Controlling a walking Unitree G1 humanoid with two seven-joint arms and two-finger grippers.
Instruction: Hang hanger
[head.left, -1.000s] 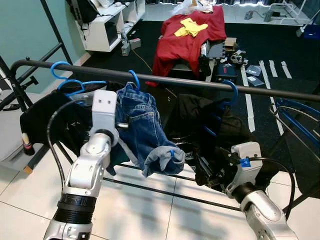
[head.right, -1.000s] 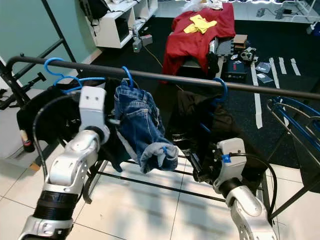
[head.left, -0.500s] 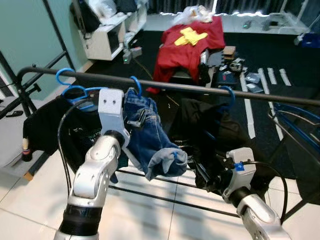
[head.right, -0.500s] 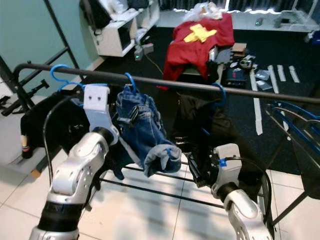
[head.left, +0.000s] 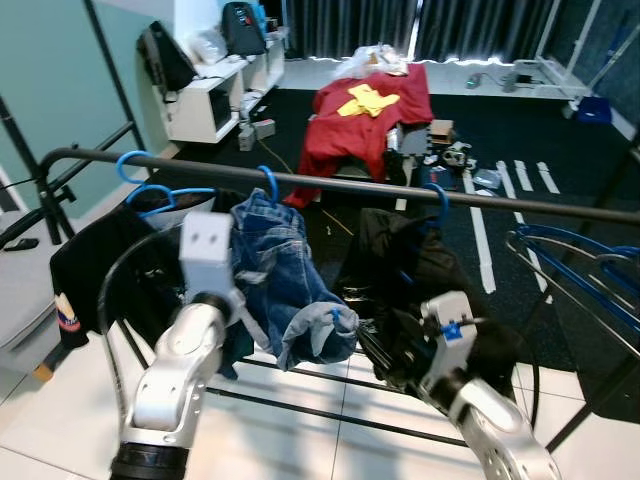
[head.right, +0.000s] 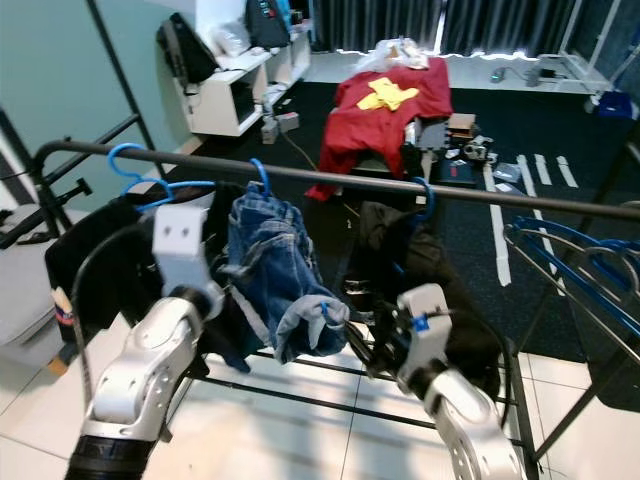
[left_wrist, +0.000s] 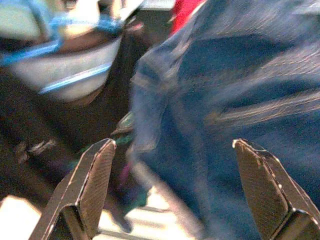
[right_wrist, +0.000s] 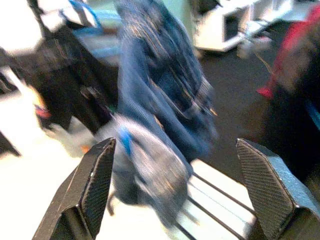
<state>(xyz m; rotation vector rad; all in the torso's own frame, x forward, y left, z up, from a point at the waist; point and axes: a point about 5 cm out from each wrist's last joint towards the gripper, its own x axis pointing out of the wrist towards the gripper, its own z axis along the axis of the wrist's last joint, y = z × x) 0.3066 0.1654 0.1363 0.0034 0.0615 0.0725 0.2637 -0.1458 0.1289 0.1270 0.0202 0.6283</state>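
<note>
A black rail (head.left: 350, 185) crosses the view. A blue hanger (head.left: 268, 180) hooked on it carries bunched blue jeans (head.left: 285, 290). More blue hangers (head.left: 140, 175) with a dark garment hang to their left. Another blue hanger (head.left: 440, 200) with a black garment (head.left: 400, 265) hangs to their right. My left arm (head.left: 207, 250) is raised just left of the jeans. My left gripper (left_wrist: 172, 145) is open, with the denim close in front of its fingers. My right arm (head.left: 445, 315) sits low in front of the black garment. My right gripper (right_wrist: 175, 142) is open and faces the jeans' lower cuff.
The rack's lower bar (head.left: 300, 405) runs over white floor tiles. Several blue hangers (head.left: 580, 260) jut in at the right. Beyond the rail are a table draped in red cloth (head.left: 365, 110), a white shelf unit (head.left: 215, 90) and clutter on a black rug.
The whole picture has shifted down, so the camera has moved and more of the room behind shows. My right arm has drifted a little left toward the jeans. Both grippers hold nothing.
</note>
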